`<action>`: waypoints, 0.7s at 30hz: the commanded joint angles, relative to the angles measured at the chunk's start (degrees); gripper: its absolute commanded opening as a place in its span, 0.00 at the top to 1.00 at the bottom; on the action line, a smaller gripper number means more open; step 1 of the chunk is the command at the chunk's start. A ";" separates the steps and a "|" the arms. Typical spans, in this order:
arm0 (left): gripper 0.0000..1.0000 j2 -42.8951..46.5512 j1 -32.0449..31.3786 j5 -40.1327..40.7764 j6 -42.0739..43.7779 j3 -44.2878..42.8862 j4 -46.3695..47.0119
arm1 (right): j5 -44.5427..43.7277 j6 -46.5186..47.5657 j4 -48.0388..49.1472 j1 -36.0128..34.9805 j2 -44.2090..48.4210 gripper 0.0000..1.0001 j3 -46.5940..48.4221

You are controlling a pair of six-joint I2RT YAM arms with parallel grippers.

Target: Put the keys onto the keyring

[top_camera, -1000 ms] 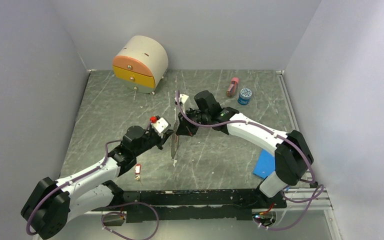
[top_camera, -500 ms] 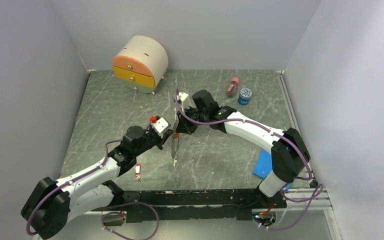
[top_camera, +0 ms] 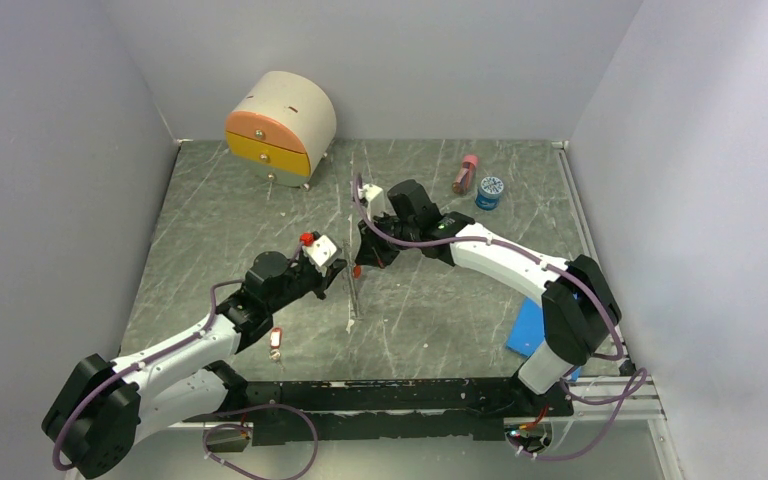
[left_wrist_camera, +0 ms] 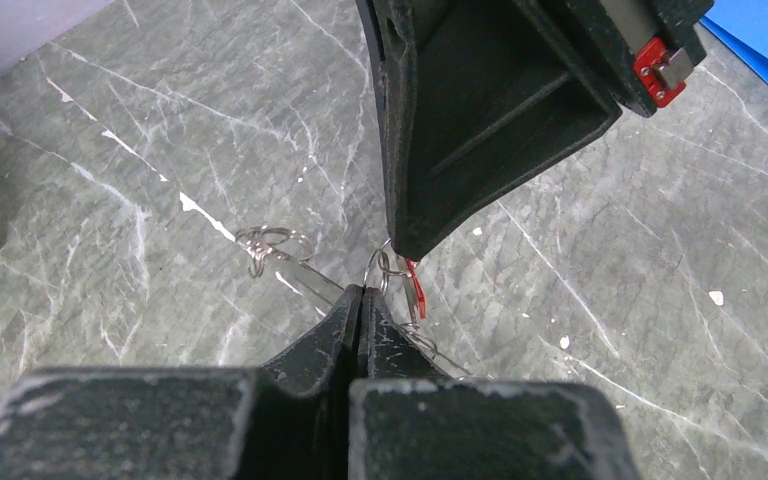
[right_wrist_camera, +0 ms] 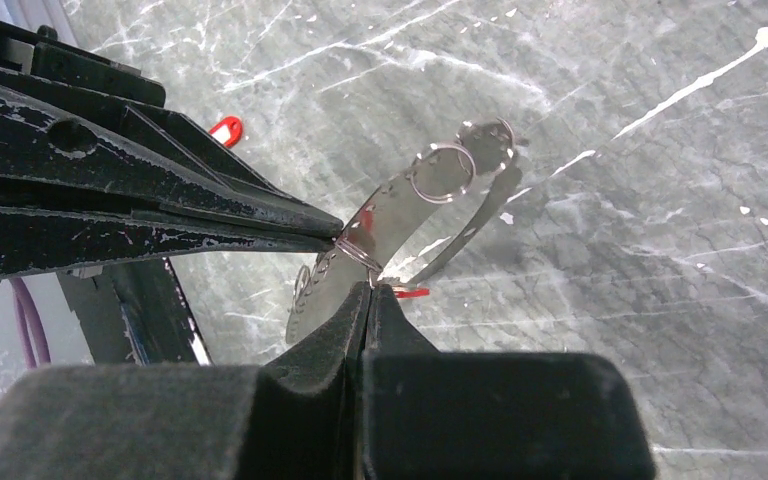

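Nearest, flat on the grey marbled table [top_camera: 440, 310]: a loose key [top_camera: 276, 342] with a red tag, just right of the left arm and well apart from both grippers. At near right, a blue sheet [top_camera: 528, 326] beside the right arm's base. Farther in, at mid-table: left gripper [left_wrist_camera: 361, 296] pressed together, pinching the metal band of the keyring [right_wrist_camera: 400, 205]. From above, visible only on edge, as a thin line running near to far between the two grippers. Just beyond and slightly right: right gripper [right_wrist_camera: 368, 290] likewise pressed together, tips almost touching the left one's. Nipping the small ring of a second key [left_wrist_camera: 415, 290], red tag hanging just below the fingertips, right against the keyring's band. Cannot tell whether that small ring sits around the band or only beside it. Farther along the band, another small split ring [right_wrist_camera: 441, 172] lying against it. At the far edge: pink bottle [top_camera: 466, 173] and blue-lidded jar [top_camera: 490, 190] to the right, rounded drawer chest [top_camera: 280, 125] at far left.
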State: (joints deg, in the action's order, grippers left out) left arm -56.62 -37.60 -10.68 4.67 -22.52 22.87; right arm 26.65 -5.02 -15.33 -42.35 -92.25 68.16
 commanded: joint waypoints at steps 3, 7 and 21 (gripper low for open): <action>0.98 -0.46 -0.19 -1.36 -1.17 -1.04 0.15 | -0.65 -0.95 2.86 0.78 0.56 1.00 -1.08; 0.97 -0.68 -0.21 -1.52 -1.18 -1.12 0.32 | 0.41 -1.37 3.93 0.90 0.01 1.00 -1.56; 0.97 -0.51 -0.26 -1.36 -1.06 -0.86 0.33 | 5.12 -5.00 8.30 3.10 -0.89 1.00 -5.10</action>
State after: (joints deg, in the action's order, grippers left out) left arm -56.86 -37.60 -10.74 4.64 -22.52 23.24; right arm 30.87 -8.82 -8.82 -40.38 -92.60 64.53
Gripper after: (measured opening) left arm 0.031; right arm 0.009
